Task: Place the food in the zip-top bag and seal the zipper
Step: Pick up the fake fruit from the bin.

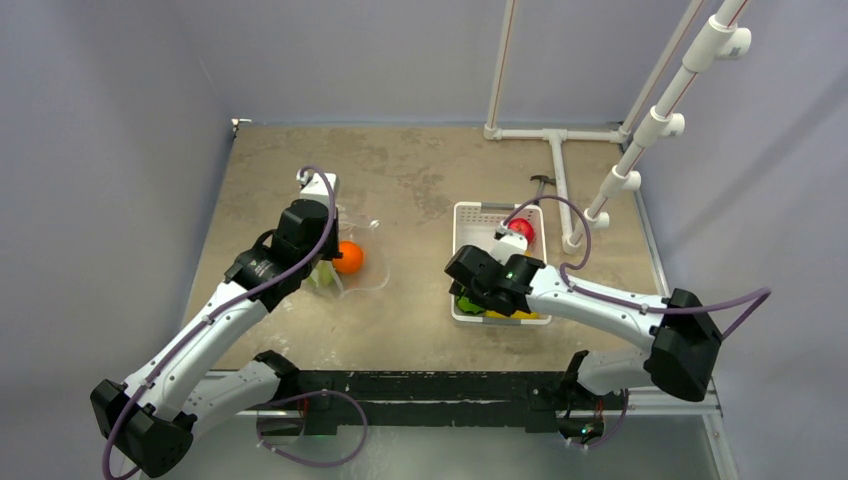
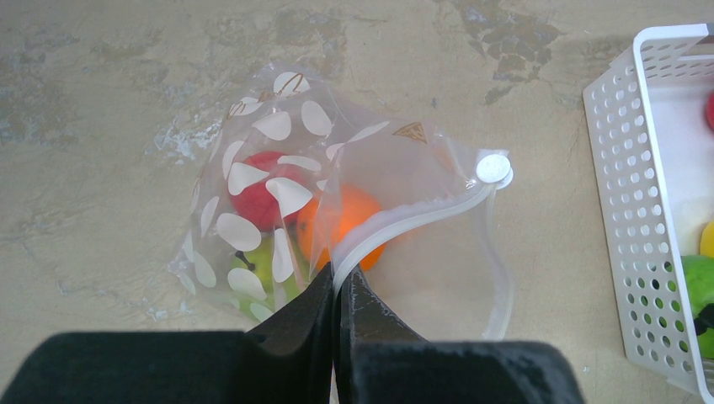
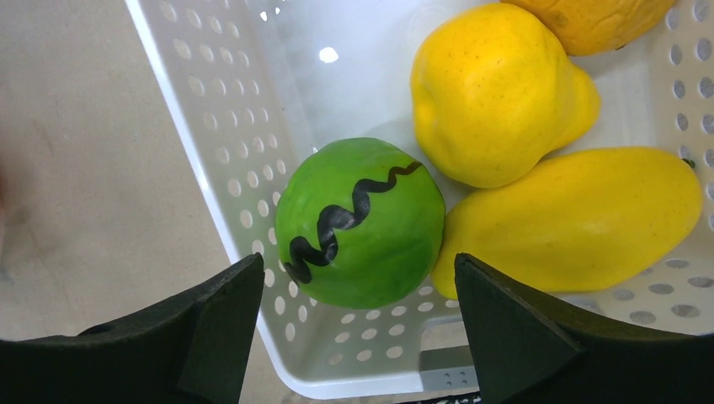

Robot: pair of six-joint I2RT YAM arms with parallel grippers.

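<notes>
Mottled table's (image 1: 420, 170) basket (image 3: 210, 143) holds striped green fruit (image 3: 362, 223) (obscured overhead).

From overhead, the right arm (image 1: 590, 295) blankets the near half of the white basket (image 1: 478, 222). We catch only slivers of green and yellow under its wrist, and the right gripper's fingertips are out of sight from up there. The left arm (image 1: 290, 250) covers the left part of the zip-top bag (image 1: 368, 278). At the left wrist, the zipper (image 2: 421, 215) dives between the pinched fingers of the left gripper (image 2: 338, 282) and we lose its near end. The yellow-green piece (image 2: 257, 252) hides half behind printed patches (image 2: 238, 231), and the basket runs off the right edge. At the right wrist, an orange-yellow fruit (image 3: 589, 17) is clipped by the top edge, and the long yellow piece (image 3: 581, 219) tucks its lower end behind a finger.
</notes>
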